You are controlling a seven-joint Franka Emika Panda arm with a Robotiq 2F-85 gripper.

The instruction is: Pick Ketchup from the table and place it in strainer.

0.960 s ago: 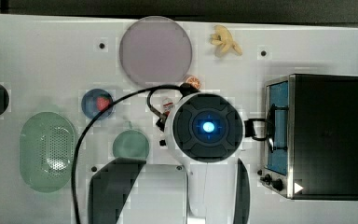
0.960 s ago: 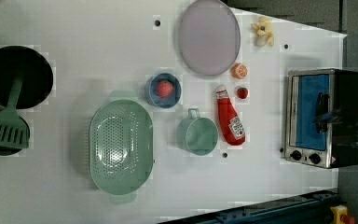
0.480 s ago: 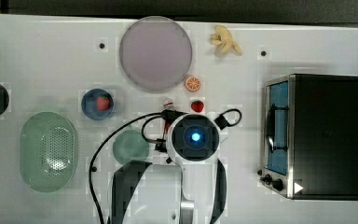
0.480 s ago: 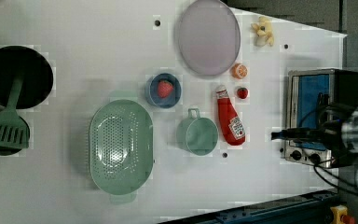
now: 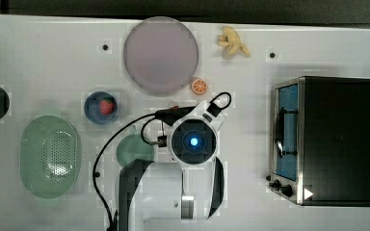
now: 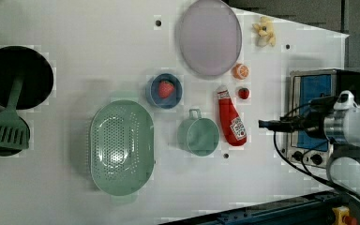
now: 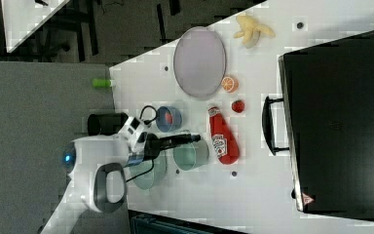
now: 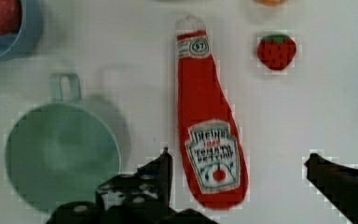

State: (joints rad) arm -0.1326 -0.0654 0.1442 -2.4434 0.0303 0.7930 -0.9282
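Observation:
The Ketchup (image 8: pixel 209 126), a red bottle with a white cap and label, lies flat on the white table (image 6: pixel 75 47). My gripper (image 8: pixel 239 156) hovers open above its label end, one finger (image 8: pixel 158 170) beside the bottle and the other finger (image 8: pixel 335 175) well clear of it. In the left view the Ketchup (image 6: pixel 231 119) lies between a green cup (image 6: pixel 199 136) and the oven. The pale green strainer (image 6: pixel 122 147) stands past the cup, with nothing in it. In the right view my gripper (image 7: pixel 189 138) hangs over the cup near the Ketchup (image 7: pixel 222 134).
A toaster oven (image 5: pixel 327 139) fills the top view's right. A lilac plate (image 6: pixel 209 36), an orange slice (image 6: pixel 240 71), a small strawberry (image 6: pixel 243 93) and a blue bowl (image 6: pixel 164 90) lie near the bottle. A black pan (image 6: pixel 16 77) and spatula (image 6: pixel 4 131) sit at the left view's left.
The arm has moved down, settling over the Ketchup. In the left view it has come in from the right. The fingers stayed open.

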